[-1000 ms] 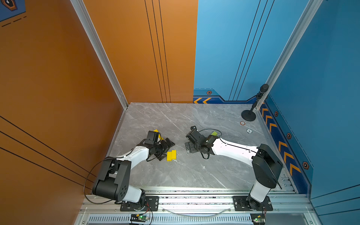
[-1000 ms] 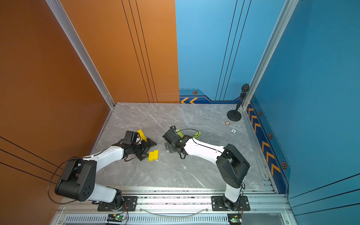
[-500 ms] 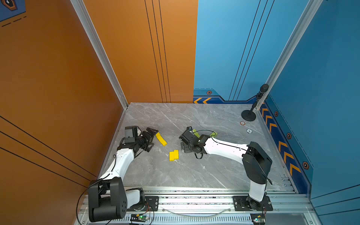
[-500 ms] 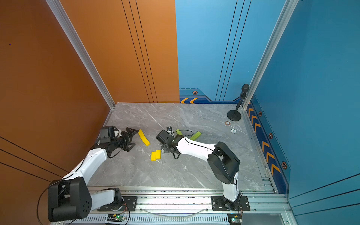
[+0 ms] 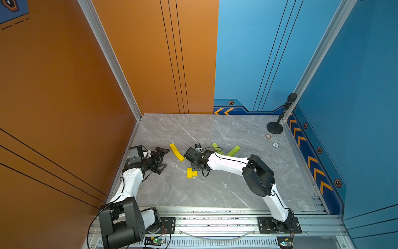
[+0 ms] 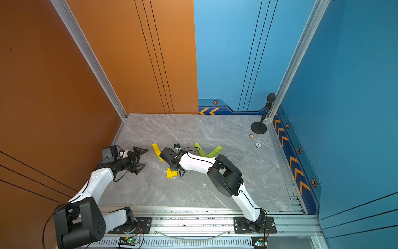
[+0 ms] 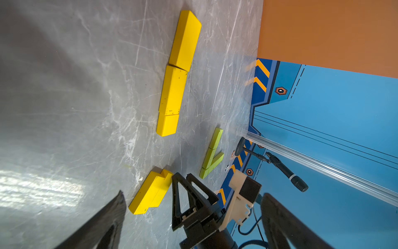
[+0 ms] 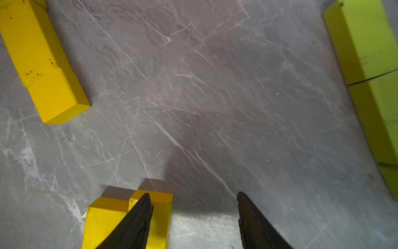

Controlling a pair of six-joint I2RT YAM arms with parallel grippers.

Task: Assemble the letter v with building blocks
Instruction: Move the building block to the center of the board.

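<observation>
Three yellow building blocks lie end to end in a slanted row (image 5: pixel 177 152) (image 7: pixel 174 86). Two more yellow blocks (image 5: pixel 191 173) (image 8: pixel 103 217) lie side by side nearer the front. Lime-green blocks form a V (image 5: pixel 226 149) (image 7: pixel 212 155) further right. My right gripper (image 5: pixel 196 167) (image 8: pixel 193 194) points down at the yellow pair, open. One of its fingers (image 8: pixel 137 217) overlaps the nearer block; the other stands over bare table. My left gripper (image 5: pixel 163 160) hovers open and empty, left of the yellow row.
A black microphone stand (image 5: pixel 277 125) is in the back right corner, with two small round markers (image 5: pixel 268 136) on the grey marble table (image 5: pixel 193 194) near it. An orange wall closes the left side, a blue wall the right, and the back wall is half orange, half blue. A metal rail (image 5: pixel 215 222) runs along the front.
The left arm has drawn back to the left, away from the yellow row. The right gripper has moved left and forward to the yellow pair, and its jaws have narrowed.
</observation>
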